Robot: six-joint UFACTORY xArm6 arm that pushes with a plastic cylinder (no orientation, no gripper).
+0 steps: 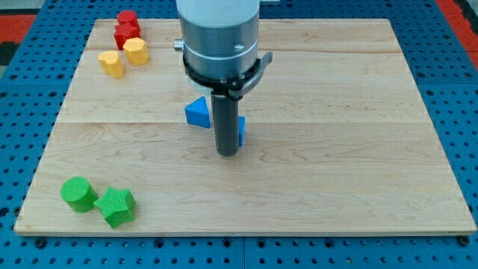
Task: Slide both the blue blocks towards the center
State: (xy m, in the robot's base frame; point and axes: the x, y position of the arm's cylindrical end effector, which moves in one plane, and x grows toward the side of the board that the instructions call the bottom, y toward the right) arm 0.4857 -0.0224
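My tip [227, 153] at frame centre on pale wooden board [358, 172], holding nothing. Blue triangular block [198, 112] just left of rod; second blue block [240, 131] mostly hidden behind rod, right side.

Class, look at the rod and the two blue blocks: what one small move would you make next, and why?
Probably a short push toward the view's right. My tip sits in front of the second blue block, mostly hidden behind the rod, with the blue triangular block just left. Both lie slightly left of the board's centre.
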